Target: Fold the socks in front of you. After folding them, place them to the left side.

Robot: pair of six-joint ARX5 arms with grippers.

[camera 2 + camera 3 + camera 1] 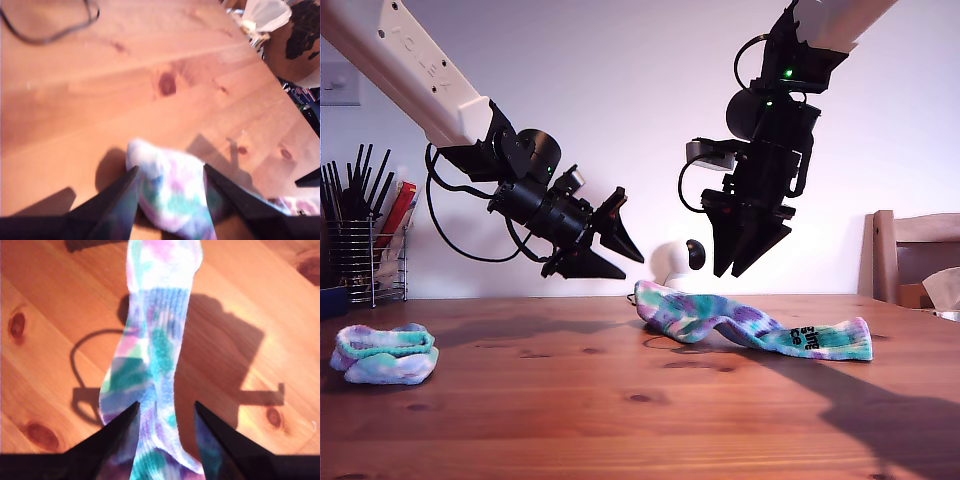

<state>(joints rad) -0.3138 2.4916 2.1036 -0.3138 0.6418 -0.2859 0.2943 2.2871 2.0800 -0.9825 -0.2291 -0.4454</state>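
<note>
Unfolded sock lies stretched across the worktop toward its far edge; folded sock rests near the edge at the exterior view's left. My first end effector and my second end effector hover above the unfolded sock, jaws apart, gripping nothing.

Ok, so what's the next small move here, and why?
Probably lower my first gripper onto the unfolded sock and close on its end. The jaws are open and hang above that end, not gripping. The other sock already lies folded at the exterior view's left, so this one is left to fold.
</note>
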